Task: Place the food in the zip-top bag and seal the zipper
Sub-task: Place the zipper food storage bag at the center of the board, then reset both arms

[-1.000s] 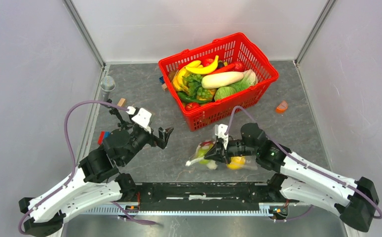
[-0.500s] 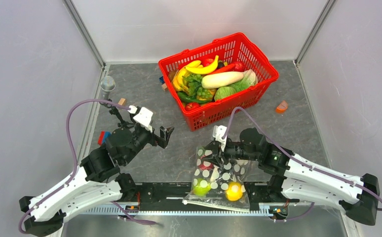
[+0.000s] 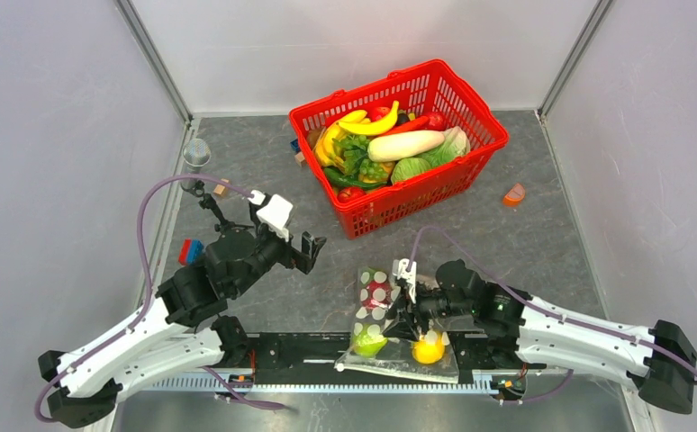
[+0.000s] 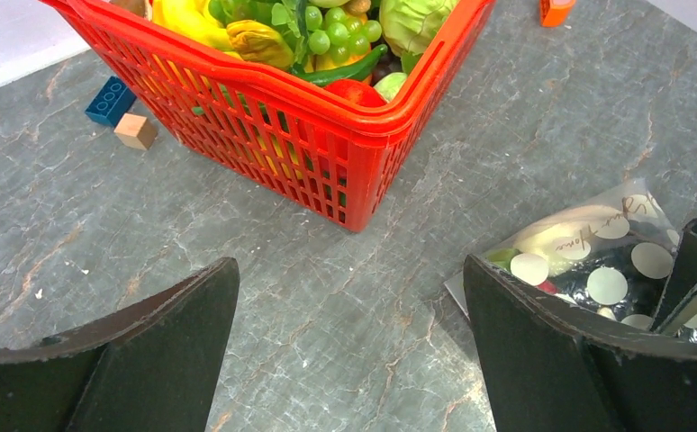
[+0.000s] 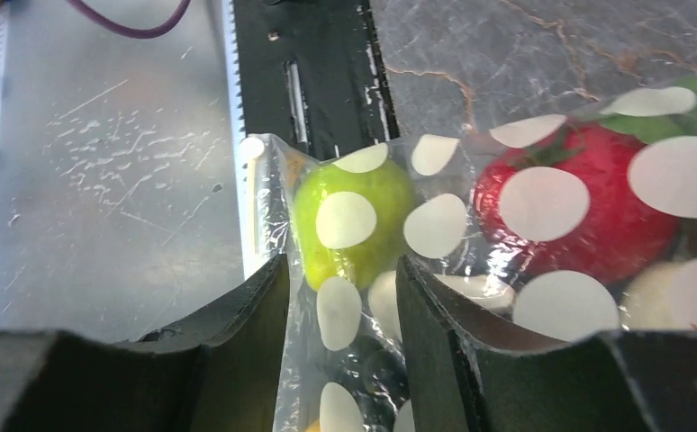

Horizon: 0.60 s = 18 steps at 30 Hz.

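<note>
The zip-top bag [image 3: 379, 292] lies flat, long axis running near-far.

Bag [image 3: 376, 290] partly behind right end effector [image 3: 397, 326]

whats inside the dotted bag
Seen in the zip-top bag: a green pear, a red fruit, a yellow citrus, something pale. Its white dots and the right gripper hide the rest.

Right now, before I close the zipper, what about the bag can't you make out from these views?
Zipper, sealed or not: top view, strip too thin and clear; the right gripper covers the zip-top bag's middle.
Pale item beside the red fruit: right wrist view, cut off by a finger and white dots.
Most of the bag: left wrist view, behind a left gripper finger and the frame edge.
</note>
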Available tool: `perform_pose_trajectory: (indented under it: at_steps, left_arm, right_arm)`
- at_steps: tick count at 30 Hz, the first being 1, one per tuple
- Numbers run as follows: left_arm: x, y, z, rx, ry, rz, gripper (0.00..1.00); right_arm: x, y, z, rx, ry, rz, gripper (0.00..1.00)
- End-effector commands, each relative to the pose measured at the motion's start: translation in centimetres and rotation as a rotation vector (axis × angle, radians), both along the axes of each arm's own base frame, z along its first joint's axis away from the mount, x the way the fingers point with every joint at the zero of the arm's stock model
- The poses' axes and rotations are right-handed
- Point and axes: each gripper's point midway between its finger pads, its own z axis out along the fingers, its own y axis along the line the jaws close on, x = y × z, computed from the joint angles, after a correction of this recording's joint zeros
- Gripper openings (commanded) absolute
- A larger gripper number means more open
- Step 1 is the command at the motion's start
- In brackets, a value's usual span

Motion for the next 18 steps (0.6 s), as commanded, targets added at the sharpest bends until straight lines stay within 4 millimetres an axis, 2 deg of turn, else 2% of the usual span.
perform_pose_trajectory:
  at_steps: [1, 3, 6, 7, 9, 10, 12, 14, 16, 18]
  left_arm:
    - [0.0, -0.8, 0.2, -0.047, 0.014, -0.010, 1.00]
    - [0.1, -0.9, 0.0, -0.045, 0.017, -0.009, 1.00]
    - [0.1, -1.0, -0.3, -0.041, 0.021, -0.010, 1.00]
    - [0.1, -1.1, -0.4, -0.038, 0.025, -0.013, 1.00]
    - [0.1, -1.2, -0.8, -0.029, 0.032, -0.016, 1.00]
    - [0.1, -1.2, -0.9, -0.029, 0.036, -0.016, 1.00]
    - [0.1, -1.5, -1.4, -0.029, 0.044, -0.020, 1.00]
    - [0.4, -1.8, -1.9, -0.032, 0.047, -0.021, 1.00]
    - [0.7, -2.3, -2.3, -0.023, 0.057, -0.020, 1.00]
    - [1.4, -2.3, -2.6, -0.008, 0.070, 0.000, 1.00]
  right_arm:
    - [-1.7, 0.6, 0.4, 0.034, 0.046, 0.096, 0.52]
    - [-1.4, 1.1, 1.3, 0.060, 0.003, 0.107, 0.52]
    - [-3.2, 2.2, 4.7, 0.216, -0.028, 0.243, 0.53]
    - [-3.9, 2.2, 5.1, 0.243, -0.025, 0.279, 0.53]
    - [-4.6, 2.1, 4.5, 0.231, -0.019, 0.315, 0.54]
    - [-4.3, 1.9, 3.4, 0.180, -0.017, 0.302, 0.55]
    - [-1.0, 1.6, 1.1, 0.036, -0.092, 0.137, 0.60]
    - [3.9, 1.0, 0.9, -0.069, -0.195, -0.106, 0.68]
    - [7.9, 0.0, 2.2, -0.105, -0.292, -0.318, 0.75]
    - [11.0, -0.9, 4.6, -0.082, -0.386, -0.488, 0.80]
